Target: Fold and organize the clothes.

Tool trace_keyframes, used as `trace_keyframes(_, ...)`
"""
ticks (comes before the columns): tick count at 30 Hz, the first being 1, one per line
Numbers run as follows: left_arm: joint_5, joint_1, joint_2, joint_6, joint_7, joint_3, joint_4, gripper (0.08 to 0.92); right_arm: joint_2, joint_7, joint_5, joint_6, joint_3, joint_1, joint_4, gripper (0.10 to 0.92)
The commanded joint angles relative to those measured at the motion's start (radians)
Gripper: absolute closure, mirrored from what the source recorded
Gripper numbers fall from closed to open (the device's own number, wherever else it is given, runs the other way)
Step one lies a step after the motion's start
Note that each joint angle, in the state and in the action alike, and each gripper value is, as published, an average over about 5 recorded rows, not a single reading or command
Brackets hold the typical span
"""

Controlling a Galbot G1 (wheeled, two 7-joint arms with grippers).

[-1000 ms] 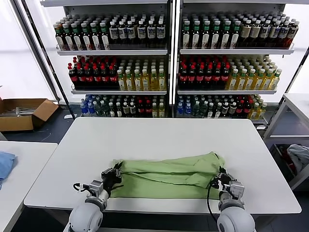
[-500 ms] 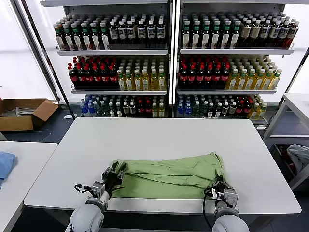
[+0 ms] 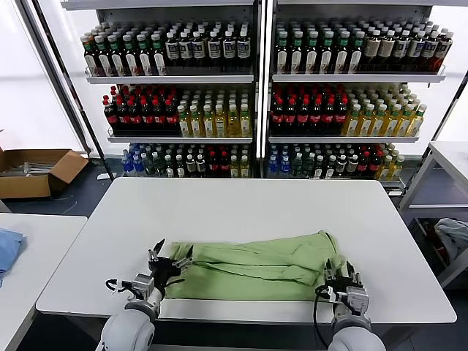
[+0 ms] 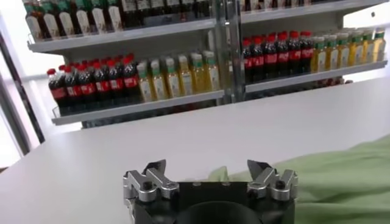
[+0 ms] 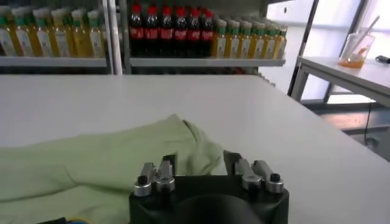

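The light green polo shirt (image 3: 256, 267) lies folded into a long band across the near part of the white table (image 3: 234, 205). No collar, buttons or graphic show. My left gripper (image 3: 167, 262) is open at the shirt's left end, its fingers spread and empty; in the left wrist view (image 4: 207, 167) the shirt (image 4: 341, 176) lies just beyond and to one side. My right gripper (image 3: 341, 276) is open at the shirt's right end; in the right wrist view (image 5: 200, 159) a corner of the shirt (image 5: 91, 164) lies just in front of the jaws, not held.
Shelves of bottles (image 3: 256, 95) stand behind the table. A side table at the left holds a blue cloth (image 3: 7, 245). A cardboard box (image 3: 33, 172) sits on the floor at the left. A grey-blue cloth (image 3: 453, 238) lies at the right.
Both grippers have opened and let go of the shirt's ends, but stayed close beside them. The shirt has settled flat on the table.
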Motion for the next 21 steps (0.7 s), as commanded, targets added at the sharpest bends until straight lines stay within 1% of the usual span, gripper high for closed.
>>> trace_keyframes(1, -0.052, 0.029, -0.058, 0.034, -0.042, -0.008, -0.012, 0.180, -0.005, -0.003, 0.020, 0.012, 0.018, -0.016, 0.131, 0.363)
trace_keyframes(5, -0.088, 0.021, -0.072, 0.038, -0.054, -0.014, 0.013, 0.177, -0.006, -0.003, 0.018, 0.009, 0.016, -0.013, 0.142, 0.251)
trace_keyframes(8, -0.105, 0.020, -0.073, 0.042, -0.059, -0.019, 0.027, 0.177, -0.010, -0.004, 0.019, 0.010, 0.018, -0.013, 0.142, 0.211)
trace_keyframes(18, -0.138, 0.032, -0.069, 0.076, -0.054, -0.022, 0.035, 0.178, -0.009, -0.004, 0.021, 0.009, 0.015, -0.001, 0.142, 0.203)
trace_keyframes(21, -0.142, 0.034, -0.068, 0.081, -0.052, -0.023, 0.038, 0.202, -0.010, -0.003, 0.021, 0.007, 0.015, 0.003, 0.142, 0.203)
